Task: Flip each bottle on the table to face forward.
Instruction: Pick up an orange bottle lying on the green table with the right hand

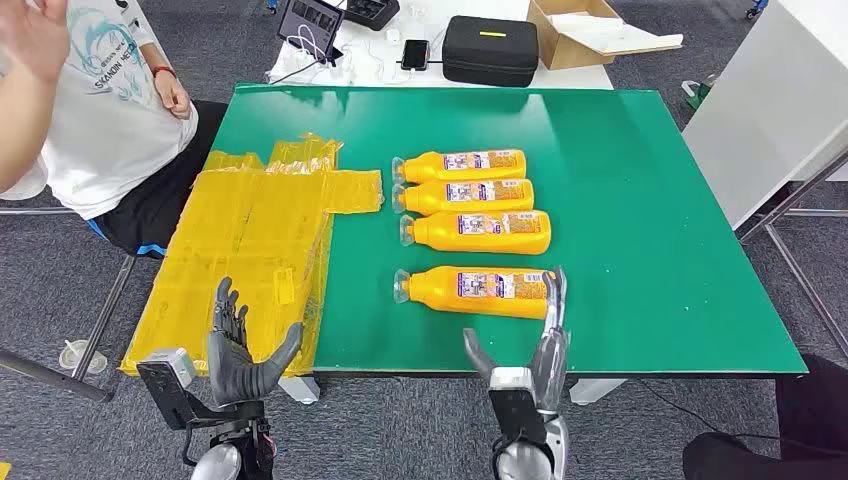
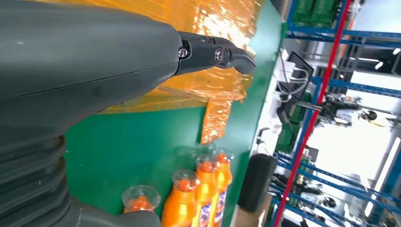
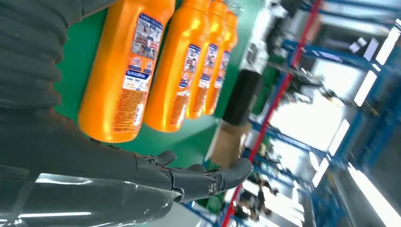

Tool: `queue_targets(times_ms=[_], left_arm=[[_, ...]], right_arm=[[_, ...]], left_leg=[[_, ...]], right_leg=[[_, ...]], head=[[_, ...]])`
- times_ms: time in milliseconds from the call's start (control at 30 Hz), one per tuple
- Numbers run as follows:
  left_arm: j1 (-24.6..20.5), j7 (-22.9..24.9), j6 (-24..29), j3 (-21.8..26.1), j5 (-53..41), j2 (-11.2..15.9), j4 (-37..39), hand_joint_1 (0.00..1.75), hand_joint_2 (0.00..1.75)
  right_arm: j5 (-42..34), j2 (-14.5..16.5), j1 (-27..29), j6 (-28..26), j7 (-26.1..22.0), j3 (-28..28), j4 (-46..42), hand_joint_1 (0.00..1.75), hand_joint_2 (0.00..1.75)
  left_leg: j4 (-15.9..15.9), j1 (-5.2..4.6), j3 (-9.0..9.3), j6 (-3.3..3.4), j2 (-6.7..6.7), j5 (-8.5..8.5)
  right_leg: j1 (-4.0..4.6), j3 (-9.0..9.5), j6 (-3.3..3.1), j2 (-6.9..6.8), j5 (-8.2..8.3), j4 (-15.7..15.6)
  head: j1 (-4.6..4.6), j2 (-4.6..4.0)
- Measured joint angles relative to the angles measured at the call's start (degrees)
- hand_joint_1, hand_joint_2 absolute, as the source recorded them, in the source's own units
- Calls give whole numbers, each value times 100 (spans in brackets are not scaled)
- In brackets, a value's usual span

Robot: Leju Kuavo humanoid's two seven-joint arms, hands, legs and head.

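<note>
Four orange bottles (image 1: 470,228) lie on their sides mid green table (image 1: 650,200), caps left, labels up. Right hand (image 1: 535,345) open, empty, fingers beside the nearest bottle (image 1: 475,291) base; left hand (image 1: 240,345) open, empty, over yellow sheet (image 1: 255,240).

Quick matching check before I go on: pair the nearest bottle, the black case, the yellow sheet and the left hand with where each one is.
Things:
1. nearest bottle
2. black case
3. yellow sheet
4. left hand

Places:
A. white table beyond the green mat
B. open, over the yellow sheet's near edge
C. lying beside the right hand
D. left part of the table

Pairs: 1-C, 2-A, 3-D, 4-B
</note>
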Motion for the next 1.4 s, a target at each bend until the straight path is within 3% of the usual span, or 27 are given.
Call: queue_targets(times_ms=[300, 433, 633, 967, 1133, 1400], left_arm=[[-146, -17, -150, 30, -113, 3, 66, 0, 175], [-209, -26, -179, 67, -186, 14, 104, 0, 175], [-248, -25, -267, 117, -279, 26, 137, 0, 175], [-346, -83, -350, 233, -476, 50, 302, 0, 175], [-368, -83, -351, 265, -483, 58, 336, 0, 175], [-438, -84, -340, 343, -551, 108, 350, 0, 175]], right_arm=[[775, -680, -1327, 894, 1350, -198, 517, 0, 175], [894, -850, -1829, 1256, 1681, -195, 985, 0, 175], [922, -960, -2165, 1583, 1912, -108, 1444, 0, 175], [507, -1089, -2504, 2923, 1779, 417, 2328, 0, 175], [479, -1126, -2592, 3041, 1765, 545, 2488, 0, 175], [242, -1399, -2840, 3886, 1786, 1104, 2584, 0, 175]], left_leg=[[1, -10, -1, 13, 1, 13], [1, -9, -2, 13, 1, 13], [1, -9, -5, 13, 0, 12], [1, -10, -6, 13, -1, 13], [1, -10, -7, 13, -1, 13], [1, -10, -6, 13, -2, 14]], right_leg=[[-6, 1, 1, 0, 14, 0], [-6, 0, 1, -1, 14, 1], [-5, -1, 1, -1, 12, 1], [-6, -2, 1, -2, 13, 1], [-6, -2, 1, -2, 13, 2], [-6, -2, 1, -3, 13, 2]], head=[[0, 0], [0, 1], [-1, 1], [-1, 0], [-1, 0], [-1, 0]])
